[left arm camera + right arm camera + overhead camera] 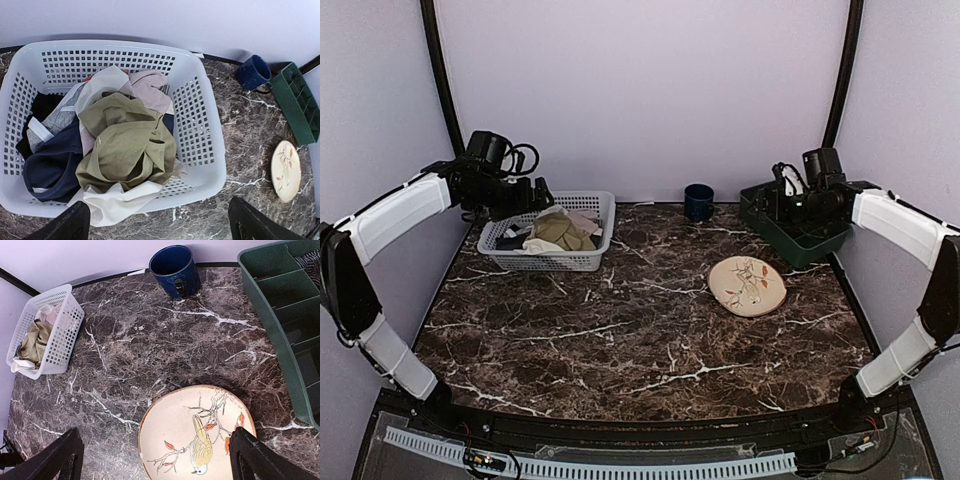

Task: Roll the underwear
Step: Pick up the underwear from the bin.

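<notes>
Several garments (50,170) in white basket (200,125), olive underwear (125,145) topmost; left gripper (159,206), right gripper (155,434) spread wide, empty.

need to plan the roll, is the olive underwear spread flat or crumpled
Crumpled: the underwear lies bunched in folds atop other clothes inside the white basket.

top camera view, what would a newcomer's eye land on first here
First, the white perforated plastic basket at the far left of the dark marble-patterned table, heaped with clothes, with the crumpled olive-khaki cloth underwear on top. Next, the round cream plate painted with a bird on a branch, lying right of centre. Farther back stand a dark blue mug by the back wall and a dark green compartment tray at the far right.
</notes>
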### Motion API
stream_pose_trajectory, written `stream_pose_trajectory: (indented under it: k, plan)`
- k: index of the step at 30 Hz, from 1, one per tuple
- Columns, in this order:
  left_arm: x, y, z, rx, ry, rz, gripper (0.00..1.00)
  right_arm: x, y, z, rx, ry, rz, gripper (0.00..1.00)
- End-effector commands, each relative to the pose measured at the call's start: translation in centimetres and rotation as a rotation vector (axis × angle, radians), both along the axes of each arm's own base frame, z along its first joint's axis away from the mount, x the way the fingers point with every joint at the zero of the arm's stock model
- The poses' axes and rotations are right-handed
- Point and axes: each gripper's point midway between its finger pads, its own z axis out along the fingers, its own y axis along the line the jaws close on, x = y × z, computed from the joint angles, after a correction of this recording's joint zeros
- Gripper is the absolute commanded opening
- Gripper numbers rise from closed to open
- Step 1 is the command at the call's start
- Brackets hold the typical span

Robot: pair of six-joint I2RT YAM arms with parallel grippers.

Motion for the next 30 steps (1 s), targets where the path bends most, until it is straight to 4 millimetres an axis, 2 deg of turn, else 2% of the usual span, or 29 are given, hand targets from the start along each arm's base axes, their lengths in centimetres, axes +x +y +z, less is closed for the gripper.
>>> stream_pose_trajectory:
  k: [1,6,12,15,18,20,22,25,26,30]
  plan:
    - [2.5,0.5,-2.1,0.146,0.059,-0.030,0.99,-0.9,0.6,0.3,0.065,0.006,0.013,1.00]
    - [6.7,-0.8,-4.1,0.239,0.090,-0.101,0.99,-1.4,0.5,-0.8,0.076,0.045,-0.003,0.99]
    - [9.6,-1.2,-8.4,0.318,0.169,-0.126,0.96,-1.3,0.5,-1.1,0.085,0.058,-0.019,0.99]
    - [10.1,-1.3,-9.9,0.336,0.189,-0.144,0.84,-1.1,0.5,-1.2,0.090,0.064,-0.024,1.00]
    - [10.4,-0.5,-10.7,0.378,0.206,-0.116,0.64,-1.0,0.5,-1.4,0.089,0.070,-0.031,0.99]
    - [10.4,0.2,-10.7,0.397,0.219,-0.096,0.56,-0.9,0.5,-1.4,0.084,0.072,-0.032,1.00]
    - [10.5,0.3,-10.4,0.397,0.220,-0.089,0.45,-0.8,0.4,-1.5,0.074,0.072,-0.032,0.99]
    - [10.9,0.7,-8.7,0.402,0.194,-0.068,0.06,-0.6,0.3,-1.5,0.059,0.071,-0.029,0.99]
    - [11.0,0.7,-7.8,0.402,0.181,-0.058,0.00,-0.6,0.3,-1.5,0.059,0.072,-0.027,1.00]
    - [11.5,0.3,-2.5,0.348,0.060,-0.045,0.00,-0.4,0.5,-1.3,0.062,0.069,-0.015,1.00]
